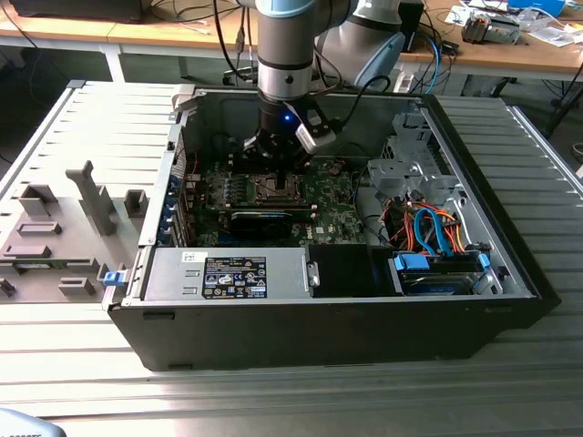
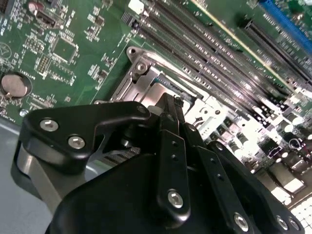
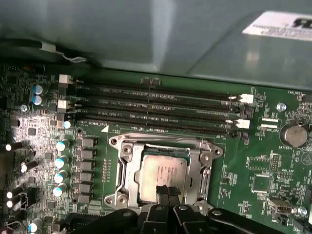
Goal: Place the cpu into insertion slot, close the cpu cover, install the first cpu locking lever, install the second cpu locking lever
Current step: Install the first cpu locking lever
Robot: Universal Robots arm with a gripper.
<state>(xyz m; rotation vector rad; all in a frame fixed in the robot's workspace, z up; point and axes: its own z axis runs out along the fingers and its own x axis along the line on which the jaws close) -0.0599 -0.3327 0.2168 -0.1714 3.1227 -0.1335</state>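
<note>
jaws closed, cpu [image 3: 162,176] in insertion slot [image 3: 127,168]

The cpu [image 3: 163,174] shows a dull, brushed-metal lid — pale silver-beige. The cover [image 3: 127,173] around it is bare satin metal with shiny screw heads. The board [image 3: 263,170] is glossy green. The claw [image 3: 168,194] looks matt black; the case [image 1: 319,319] — smooth dark painted metal.

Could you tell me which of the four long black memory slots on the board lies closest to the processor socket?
The memory slot that runs right along the socket's metal frame in the first wrist view; the other three lie beyond it, toward the grey case wall.
</note>
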